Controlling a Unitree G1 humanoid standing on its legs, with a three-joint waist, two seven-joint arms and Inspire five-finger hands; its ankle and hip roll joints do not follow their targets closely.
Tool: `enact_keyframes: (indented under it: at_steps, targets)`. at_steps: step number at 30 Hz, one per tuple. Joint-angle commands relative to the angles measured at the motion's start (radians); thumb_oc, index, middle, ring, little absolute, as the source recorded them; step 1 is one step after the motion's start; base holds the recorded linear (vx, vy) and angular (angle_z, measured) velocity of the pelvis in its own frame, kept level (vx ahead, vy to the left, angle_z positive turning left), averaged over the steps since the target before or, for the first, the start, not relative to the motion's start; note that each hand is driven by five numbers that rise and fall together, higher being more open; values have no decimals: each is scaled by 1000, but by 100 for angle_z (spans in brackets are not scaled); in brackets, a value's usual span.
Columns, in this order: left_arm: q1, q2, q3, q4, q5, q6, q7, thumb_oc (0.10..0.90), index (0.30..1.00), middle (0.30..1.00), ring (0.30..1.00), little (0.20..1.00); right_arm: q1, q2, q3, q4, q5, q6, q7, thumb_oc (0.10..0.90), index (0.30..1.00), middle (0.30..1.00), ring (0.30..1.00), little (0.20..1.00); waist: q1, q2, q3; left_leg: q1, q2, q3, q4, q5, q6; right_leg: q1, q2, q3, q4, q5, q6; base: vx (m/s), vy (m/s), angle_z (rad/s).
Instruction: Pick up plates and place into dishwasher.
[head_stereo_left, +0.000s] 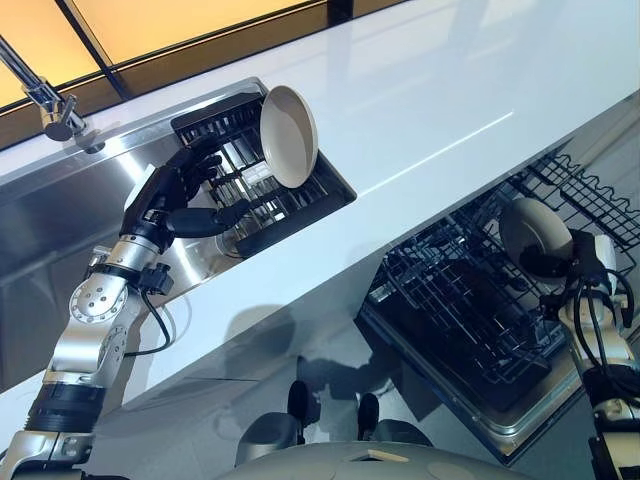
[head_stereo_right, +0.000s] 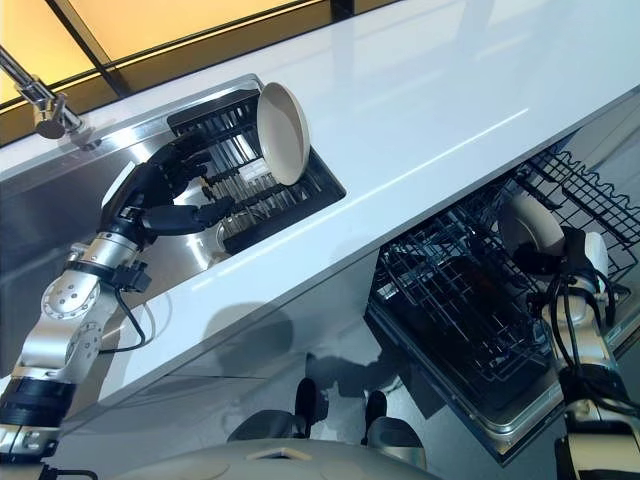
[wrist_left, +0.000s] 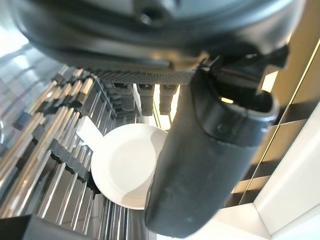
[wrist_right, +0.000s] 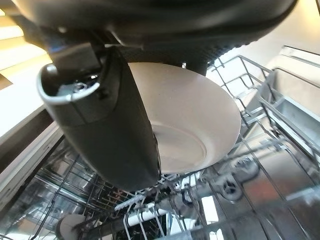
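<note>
The right hand (head_stereo_left: 590, 262) grips a cream plate (wrist_right: 190, 125) over the dishwasher rack (head_stereo_left: 460, 300). The left hand (head_stereo_left: 180, 195), fingers loosely spread and empty, hovers beside another plate (head_stereo_left: 288, 135) standing in the sink rack (head_stereo_left: 290, 205).

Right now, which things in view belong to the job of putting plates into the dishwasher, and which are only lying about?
Belong to the job:
- plate standing in the sink rack
- left hand, open, near that rack
- second plate held by the right hand
- dishwasher rack

Just there:
- faucet
- sink
- white counter
</note>
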Motion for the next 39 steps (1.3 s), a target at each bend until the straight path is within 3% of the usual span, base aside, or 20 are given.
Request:
enact_keyframes:
  at_steps: [1,9,10,11,22,34,39]
  targets:
    - [-152,66,43,-19,-76,-88,9,800,900,900,900,900,-155,-149,48,-18,17,-11,-14,100,300,300,300,200,11,-6,-8,-46,-18,50,126,-121,-6,-51,69,-23,157,-113,-34,-53,-101,-14]
    - [-211,79,4,-10,-95,-94,0,800,900,900,900,900,-237,-128,134,67,17,52,-13,100,300,300,300,200,20,-3,50,-117,-18,58,194,-116,-16,-83,74,-11,176,-108,-47,-55,-73,-11]
    - [-217,80,0,-11,-96,-94,1,800,900,900,900,900,-246,-127,141,70,18,58,-11,199,385,385,385,299,20,-1,55,-122,-19,58,197,-115,-16,-87,75,-10,178,-108,-48,-76,-26,-9]
    - [-223,81,-4,-9,-99,-95,-1,800,900,900,900,900,-254,-125,149,77,20,59,-6,800,900,900,900,900,20,0,60,-127,-19,59,200,-114,-16,-90,74,-9,179,-107,-48,-70,-14,-5]
    - [-209,66,-11,-13,-94,-97,2,800,900,900,900,900,-229,-83,176,13,-11,-11,-3,800,900,900,900,900,8,-2,55,-109,-23,73,186,-112,-8,-91,73,4,176,-98,-42,-33,29,-2]
    - [-132,-7,13,-27,-46,-115,-7,800,900,900,900,900,-80,-22,71,-187,-139,-83,-99,800,900,900,900,900,-12,-20,-16,-28,-30,98,125,-124,11,-46,70,17,141,-87,-20,-23,82,-7]
    - [-113,-19,20,-43,-27,-115,-4,800,900,900,900,900,-33,-31,18,-272,-129,-99,-74,800,900,900,900,900,-18,-26,-51,9,-32,104,83,-124,14,-19,66,15,111,-80,-6,-27,117,-8]
